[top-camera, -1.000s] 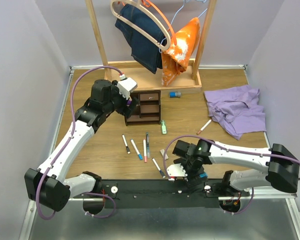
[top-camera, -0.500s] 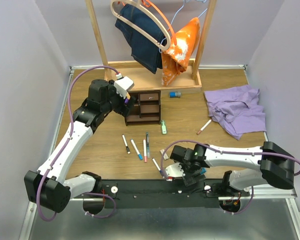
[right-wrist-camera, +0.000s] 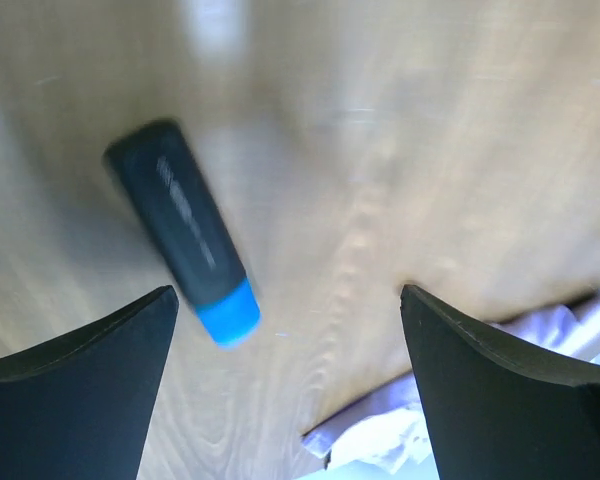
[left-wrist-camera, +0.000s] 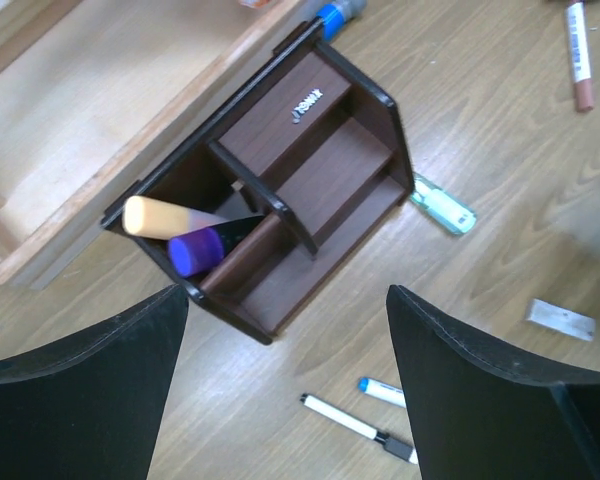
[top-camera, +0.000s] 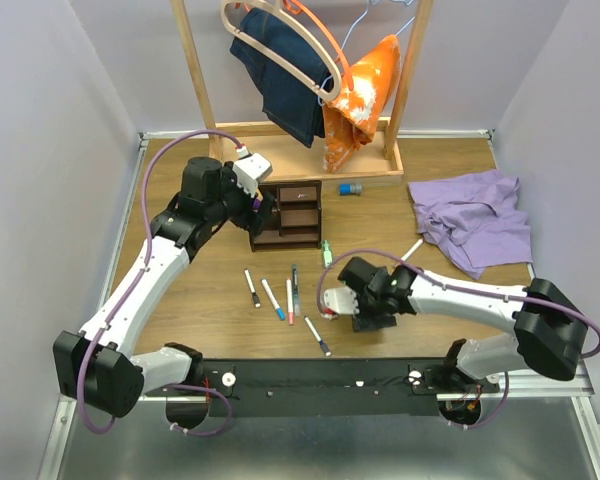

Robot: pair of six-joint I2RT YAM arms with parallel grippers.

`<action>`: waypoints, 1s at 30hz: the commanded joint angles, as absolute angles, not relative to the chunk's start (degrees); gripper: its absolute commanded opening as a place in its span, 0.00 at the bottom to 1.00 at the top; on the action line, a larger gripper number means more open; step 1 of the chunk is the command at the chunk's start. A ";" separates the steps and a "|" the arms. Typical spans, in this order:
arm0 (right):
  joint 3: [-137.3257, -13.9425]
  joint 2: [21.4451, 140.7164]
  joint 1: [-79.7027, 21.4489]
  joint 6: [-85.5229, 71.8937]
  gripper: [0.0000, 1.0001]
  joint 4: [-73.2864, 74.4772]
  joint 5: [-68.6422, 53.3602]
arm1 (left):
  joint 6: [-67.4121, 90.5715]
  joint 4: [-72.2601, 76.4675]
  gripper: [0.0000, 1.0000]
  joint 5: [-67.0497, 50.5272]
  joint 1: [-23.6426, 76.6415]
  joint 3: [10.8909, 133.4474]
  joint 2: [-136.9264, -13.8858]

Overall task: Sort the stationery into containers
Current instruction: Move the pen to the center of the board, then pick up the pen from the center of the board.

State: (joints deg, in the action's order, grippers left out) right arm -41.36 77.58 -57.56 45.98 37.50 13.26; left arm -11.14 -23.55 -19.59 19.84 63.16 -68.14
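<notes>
Wooden rack [top-camera: 194, 80] — jeans [top-camera: 280, 88], orange cloth [top-camera: 367, 88]; purple shirt [top-camera: 475, 225] on table

Pale lavender walls [top-camera: 50, 120] close in a wood-grain table [top-camera: 180, 300] on three sides. A light-wood clothes rack [top-camera: 193, 70] stands at upper centre, hung with dark jeans [top-camera: 280, 95] and an orange garment [top-camera: 365, 95]. A purple shirt [top-camera: 475, 225] lies crumpled at right.

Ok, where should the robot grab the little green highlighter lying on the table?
Probably its middle, coming from straight above. The green highlighter lies flat on the table, so only its top and long sides are free; pinch it across its narrow width. One end lies close to the organizer corner, so stay off that end.
</notes>
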 commanded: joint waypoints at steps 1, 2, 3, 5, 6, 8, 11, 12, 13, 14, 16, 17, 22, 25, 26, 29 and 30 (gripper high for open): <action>-48.76 74.63 -54.41 44.04 1.00 42.33 7.23 | -9.40 -28.11 0.88 -26.71 23.44 66.18 -69.16; -49.48 72.79 -53.53 41.42 1.00 43.41 6.08 | -10.62 -29.78 0.87 -26.63 25.38 66.62 -69.52; -50.70 71.90 -50.83 40.09 1.00 44.46 4.67 | -12.11 -33.01 0.87 -25.67 27.75 67.32 -69.78; -53.78 69.88 -47.30 35.10 1.00 46.14 1.68 | -16.23 -35.50 0.87 -23.56 36.80 67.85 -71.01; -54.66 67.96 -43.63 33.50 1.00 46.06 0.80 | -16.87 -37.07 0.87 -22.51 39.87 68.29 -71.80; -56.59 65.49 -40.53 28.08 1.00 44.92 -1.75 | -16.88 -37.88 0.87 -19.35 46.19 68.55 -74.96; -56.52 60.13 -36.31 19.90 1.00 40.44 -1.15 | -15.38 -37.53 0.84 -16.35 51.39 68.99 -80.13; -56.60 58.64 -34.99 17.78 1.00 39.21 -0.27 | -14.60 -37.36 0.80 -15.56 52.55 69.78 -81.64; -56.51 56.27 -34.28 16.19 1.00 37.29 -0.26 | -13.89 -36.74 0.78 -14.77 53.60 69.96 -83.04; -56.77 55.47 -33.32 14.00 1.00 36.74 1.22 | -13.19 -35.43 0.77 -14.16 54.40 69.96 -85.49; -58.09 54.23 -28.84 12.66 1.00 36.13 0.97 | -12.13 -31.91 0.76 -13.89 56.77 71.18 -87.97; -58.70 53.62 -27.52 11.70 1.00 35.95 1.84 | -12.04 -30.95 0.76 -12.93 57.73 71.89 -91.02; -59.77 50.81 -20.49 9.85 1.00 35.51 4.74 | -10.73 -28.57 0.72 -11.43 62.83 79.69 -100.88; -59.24 48.87 -18.11 9.32 1.00 36.64 5.80 | -9.67 -28.04 0.71 -11.78 64.07 82.87 -105.99; -59.06 48.26 -17.67 9.06 1.00 37.00 5.89 | -8.97 -27.86 0.70 -11.78 64.59 83.32 -107.56; -58.28 45.45 -16.96 8.44 1.00 38.05 6.76 | -8.35 -26.99 0.70 -10.64 65.91 83.85 -109.77; -58.10 44.83 -16.79 8.09 1.00 38.14 7.38 | -8.18 -26.37 0.70 -10.29 66.27 84.02 -110.21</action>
State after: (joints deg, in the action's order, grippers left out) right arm -58.24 48.42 -17.76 10.83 37.04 4.58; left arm -10.28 -28.62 -12.95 64.62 82.39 -107.77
